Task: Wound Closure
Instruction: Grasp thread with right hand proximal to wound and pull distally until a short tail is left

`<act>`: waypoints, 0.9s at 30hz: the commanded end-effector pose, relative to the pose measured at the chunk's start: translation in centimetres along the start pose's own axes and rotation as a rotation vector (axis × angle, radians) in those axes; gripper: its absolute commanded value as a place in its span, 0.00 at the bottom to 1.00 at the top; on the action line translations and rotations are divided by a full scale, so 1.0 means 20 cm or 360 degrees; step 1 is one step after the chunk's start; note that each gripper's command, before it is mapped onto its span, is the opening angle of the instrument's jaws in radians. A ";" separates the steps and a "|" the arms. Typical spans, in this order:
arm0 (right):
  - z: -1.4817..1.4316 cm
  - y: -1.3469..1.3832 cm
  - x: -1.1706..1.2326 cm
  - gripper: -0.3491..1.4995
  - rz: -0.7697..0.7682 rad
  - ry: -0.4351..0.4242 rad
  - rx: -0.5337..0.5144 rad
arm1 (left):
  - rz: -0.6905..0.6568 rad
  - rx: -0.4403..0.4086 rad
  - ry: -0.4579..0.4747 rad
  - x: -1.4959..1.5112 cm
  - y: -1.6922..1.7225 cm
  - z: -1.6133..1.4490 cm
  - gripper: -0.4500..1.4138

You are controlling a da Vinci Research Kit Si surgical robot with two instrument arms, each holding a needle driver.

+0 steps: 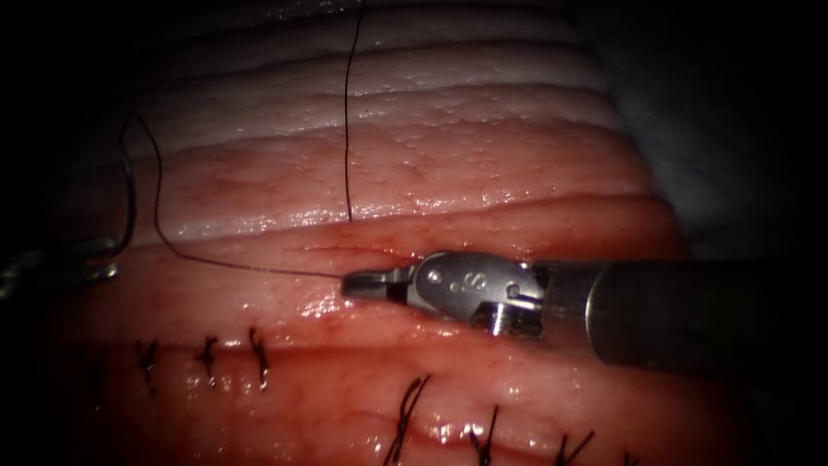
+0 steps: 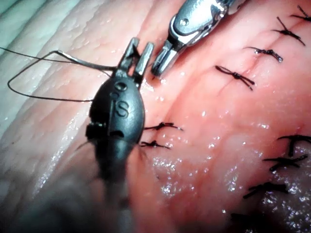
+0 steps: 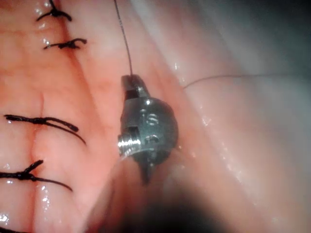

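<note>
On the tissue [image 1: 483, 173]:
Right tool [image 1: 362, 283]: jaws closed on the thread [image 1: 259, 269].
Left tool [image 2: 137, 51]: grips the needle [image 2: 85, 59], clear of tissue.
Advice: keep thread tension gentle.

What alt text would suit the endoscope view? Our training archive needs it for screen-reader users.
The right tool, entering from the right, grips the thread just above the tissue. At far left, the left tool holds the curved needle near one end, clear of the tissue. Dark stitches cross the tissue below.
</note>
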 end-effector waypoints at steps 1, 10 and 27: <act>0.001 -0.006 0.000 0.00 0.0009 -0.0023 0.0016 | -0.0002 -0.0002 0.0002 -0.004 -0.001 0.003 0.00; -0.018 -0.053 0.015 0.00 0.0090 -0.0049 0.0151 | -0.0038 -0.0008 0.0003 -0.013 0.003 0.009 0.00; -0.011 -0.077 0.036 0.82 -0.0147 0.0169 0.0170 | -0.0051 -0.0031 -0.0007 -0.015 0.002 0.007 0.00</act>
